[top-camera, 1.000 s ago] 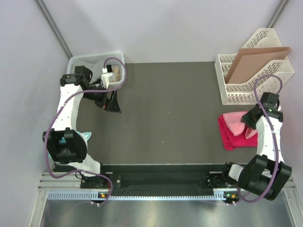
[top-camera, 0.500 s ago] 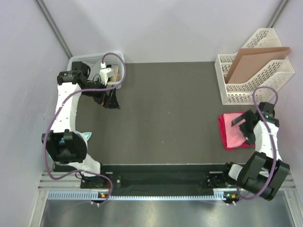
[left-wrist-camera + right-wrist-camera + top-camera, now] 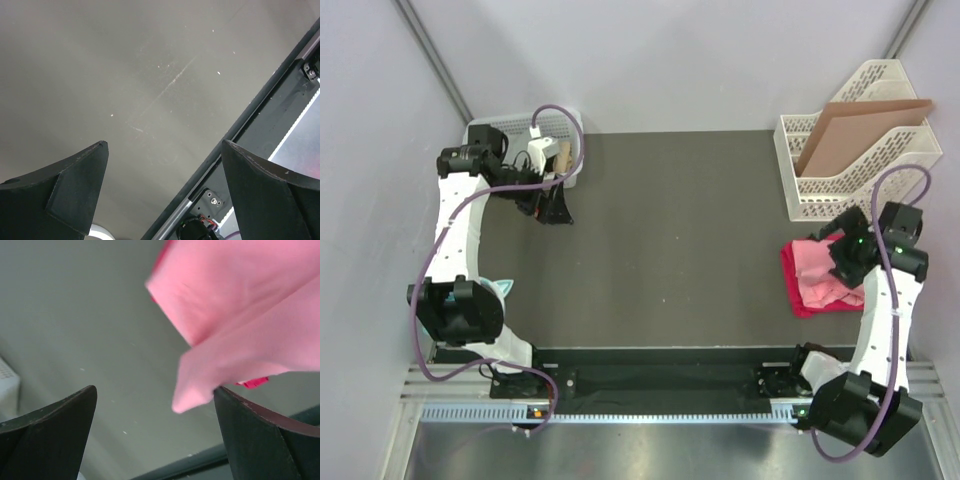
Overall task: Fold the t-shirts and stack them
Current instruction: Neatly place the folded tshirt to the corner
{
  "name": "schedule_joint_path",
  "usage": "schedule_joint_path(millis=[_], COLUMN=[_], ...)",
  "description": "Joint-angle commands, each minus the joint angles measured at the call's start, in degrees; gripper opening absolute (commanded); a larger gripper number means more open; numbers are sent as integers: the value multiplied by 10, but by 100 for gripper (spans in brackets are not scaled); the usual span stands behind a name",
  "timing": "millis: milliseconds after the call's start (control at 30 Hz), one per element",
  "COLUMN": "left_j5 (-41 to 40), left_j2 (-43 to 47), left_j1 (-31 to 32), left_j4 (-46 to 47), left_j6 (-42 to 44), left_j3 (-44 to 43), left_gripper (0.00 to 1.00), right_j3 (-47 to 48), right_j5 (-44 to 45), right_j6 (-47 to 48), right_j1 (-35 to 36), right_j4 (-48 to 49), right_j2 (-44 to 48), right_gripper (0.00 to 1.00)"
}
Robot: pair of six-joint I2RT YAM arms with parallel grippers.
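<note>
The t-shirts lie stacked at the table's right edge, a salmon-pink tee [image 3: 806, 257] on a magenta-red one [image 3: 812, 299]. My right gripper [image 3: 832, 250] hovers over the pile with its jaws wide open. In the right wrist view [image 3: 155, 432] the pink cloth [image 3: 235, 305] fills the upper right, blurred. One loose corner reaches down beside the right finger [image 3: 270, 440], not pinched. A sliver of the magenta tee [image 3: 255, 383] peeks out under it. My left gripper [image 3: 550, 205] is open at the far left near the basket. Its wrist view [image 3: 165, 192] shows mostly bare mat between the fingers.
A white basket [image 3: 560, 125] with small items stands at the back left, right by the left arm. A white file rack [image 3: 840, 185] holding a brown cardboard sheet [image 3: 855, 130] stands at the back right, just behind the pile. The black rail [image 3: 260, 110] borders the mat.
My right gripper opened and let go of the pink tee, which now lies on the magenta one, and the right arm shifted over the pile. The left arm drew slightly back toward the basket.
</note>
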State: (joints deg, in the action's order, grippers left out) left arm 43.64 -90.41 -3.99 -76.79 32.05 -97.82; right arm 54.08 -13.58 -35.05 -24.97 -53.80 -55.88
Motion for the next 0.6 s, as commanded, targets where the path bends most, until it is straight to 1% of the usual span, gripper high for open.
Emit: schedule_joint_path(millis=[0,100,300,400,467,533,567], left_j5=[8,9,6,15,15,8,1], left_j2=[3,1,-1,-6,-4,1,6], left_j1=[-1,-2,-1,-1,-2,-1,-1], left_j4=[-75,-79,-76,-77,-78,-78,-78], left_j6=[-4,-5,-6,-9,-8,-7,-4], left_j3=[-28,-32,-37,-34,-33,-31,-30], left_gripper=[99,99,99,99,99,99,99], right_j3=[48,13,-28,-35,-32,-26,-23], right_j5=[-20,-30,-22,-30,-30,-20,-21], right_j6=[-33,-41,-29,-55,-66,-78,-83], right_j1=[5,5,5,5,5,2,-1], right_j4=[2,26,22,72,98,141,173], right_j2=[-5,-10,-10,-9,-26,-71,-112], right_gripper=[100,100,100,100,100,100,100])
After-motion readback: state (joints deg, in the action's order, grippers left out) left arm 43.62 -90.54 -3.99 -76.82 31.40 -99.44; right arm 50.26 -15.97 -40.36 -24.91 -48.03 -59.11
